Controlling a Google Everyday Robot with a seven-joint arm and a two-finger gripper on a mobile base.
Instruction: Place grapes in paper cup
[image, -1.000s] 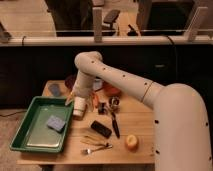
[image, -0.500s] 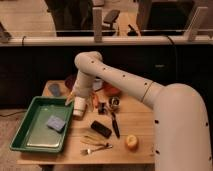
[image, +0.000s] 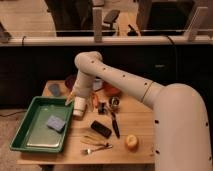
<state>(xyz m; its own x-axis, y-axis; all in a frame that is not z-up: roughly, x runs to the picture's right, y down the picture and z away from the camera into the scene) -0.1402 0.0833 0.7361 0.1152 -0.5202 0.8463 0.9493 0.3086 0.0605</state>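
The white paper cup (image: 79, 108) stands upright on the wooden table (image: 140, 125), just right of the green tray (image: 30, 135). My gripper (image: 75, 99) hangs directly over the cup's mouth, at the end of the white arm that reaches in from the right. The gripper covers the cup's rim. I cannot make out the dark grapes; they are hidden or out of view.
The green tray holds a blue-grey sponge (image: 56, 123). A dark red dish (image: 70, 81) and a grey object (image: 55, 90) lie at the back left. An orange-yellow fruit (image: 131, 142), a black block (image: 101, 129), a knife (image: 115, 125) and a fork (image: 97, 147) lie in front.
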